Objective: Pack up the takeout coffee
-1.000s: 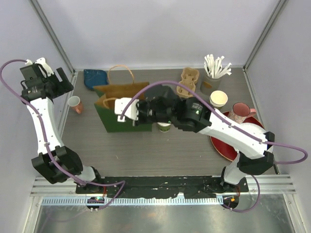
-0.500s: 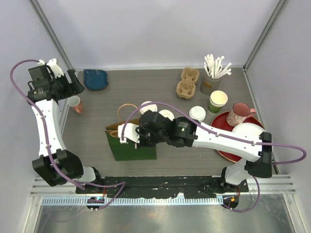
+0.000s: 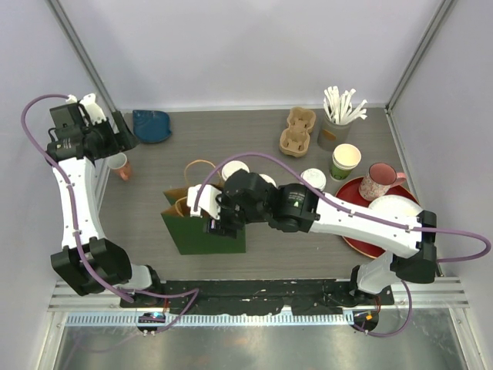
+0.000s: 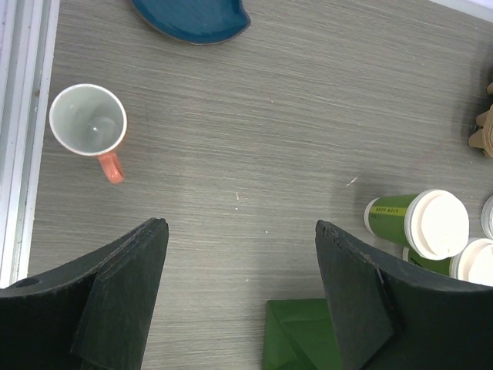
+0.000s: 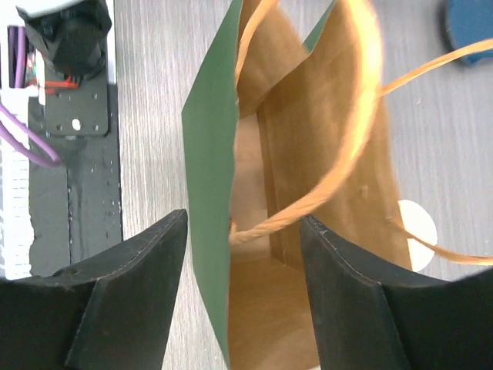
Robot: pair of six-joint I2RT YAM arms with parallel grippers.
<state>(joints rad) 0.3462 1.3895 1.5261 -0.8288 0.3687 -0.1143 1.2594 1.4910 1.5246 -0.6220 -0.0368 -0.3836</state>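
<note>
Two lidded green coffee cups (image 3: 233,169) (image 3: 266,180) stand just behind the green paper bag (image 3: 192,235), the second partly under my right arm. In the left wrist view they appear at the right edge (image 4: 420,223) (image 4: 474,262). My right gripper (image 3: 218,220) (image 5: 243,220) is over the bag's open mouth, open, with the bag's near green wall (image 5: 208,200) and a twine handle (image 5: 308,200) between its fingers, neither finger touching. My left gripper (image 3: 122,137) (image 4: 240,223) hangs open over bare table at the back left, holding nothing.
A stack of white lids (image 3: 312,179), a lidless green cup stack (image 3: 346,160), a pink mug (image 3: 379,179) and a red plate (image 3: 362,231) sit at the right. A cardboard carrier (image 3: 296,131) and stirrer holder (image 3: 335,127) stand behind. An orange-handled cup (image 3: 117,164) and blue dish (image 3: 150,125) are at left.
My right gripper dragged the bag from the back toward the front edge, then opened and let go of its wall. The left arm swung slightly right.
</note>
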